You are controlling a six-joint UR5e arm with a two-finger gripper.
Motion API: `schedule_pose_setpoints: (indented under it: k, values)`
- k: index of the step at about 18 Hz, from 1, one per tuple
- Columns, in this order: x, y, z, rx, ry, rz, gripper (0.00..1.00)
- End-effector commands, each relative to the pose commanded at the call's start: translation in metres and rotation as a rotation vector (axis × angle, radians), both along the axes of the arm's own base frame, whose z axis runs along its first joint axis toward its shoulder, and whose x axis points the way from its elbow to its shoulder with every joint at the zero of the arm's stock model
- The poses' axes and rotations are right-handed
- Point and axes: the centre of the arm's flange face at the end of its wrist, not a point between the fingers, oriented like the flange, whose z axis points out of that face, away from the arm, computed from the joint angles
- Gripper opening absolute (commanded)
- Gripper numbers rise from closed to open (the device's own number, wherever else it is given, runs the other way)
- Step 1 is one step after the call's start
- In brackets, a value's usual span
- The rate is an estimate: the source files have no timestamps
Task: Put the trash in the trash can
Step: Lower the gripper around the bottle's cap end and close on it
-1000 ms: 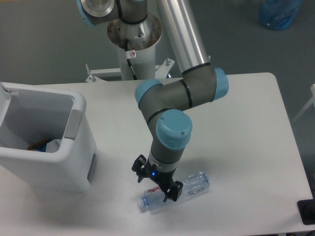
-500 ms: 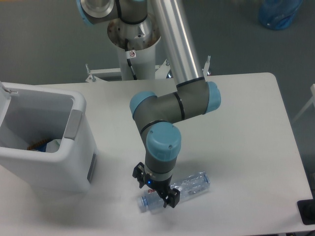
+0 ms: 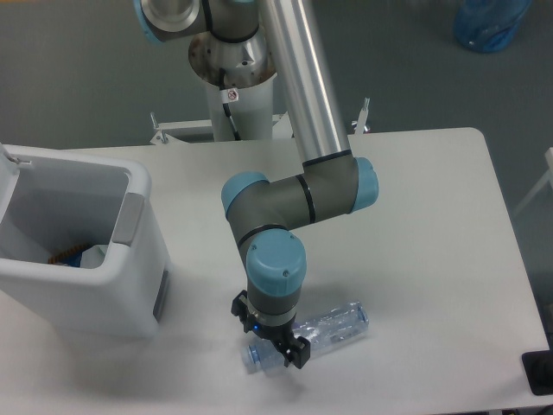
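Gripper down over bottle, near front table edge.
Clear bottle (image 3: 324,333) lies on its side on the table (image 3: 432,259), well right of the trash can (image 3: 82,259). Arm elbow folded, wrist vertical; gripper (image 3: 270,341) straddles the bottle's left end; fingers are open.

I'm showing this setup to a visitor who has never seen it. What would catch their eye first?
Most likely the grey and blue arm folding down over the middle of the white table, its gripper lowered onto the clear plastic bottle lying on its side near the front edge. Next, the boxy white trash can at the left edge, open on top with some items already inside.
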Motion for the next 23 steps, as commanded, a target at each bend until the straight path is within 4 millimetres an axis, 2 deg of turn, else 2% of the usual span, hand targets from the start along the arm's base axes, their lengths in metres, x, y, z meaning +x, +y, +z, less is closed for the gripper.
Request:
schedule_pose_setpoints:
  k: [5,6,7,8,12,20,23]
  values:
    - [0.005,0.005,-0.008,-0.031,0.025,-0.008,1.00]
    - [0.008,0.008,-0.007,-0.033,0.027,-0.014,0.93]
    - [0.008,0.009,-0.012,-0.038,0.023,-0.013,0.73]
    - [0.008,0.009,-0.011,-0.036,0.024,-0.011,0.65]
    - [0.008,0.010,-0.010,-0.035,0.026,-0.006,0.47]
    - [0.009,0.010,0.004,-0.015,0.034,-0.007,0.43]
    - [0.006,0.009,0.031,0.027,0.042,-0.005,0.43]
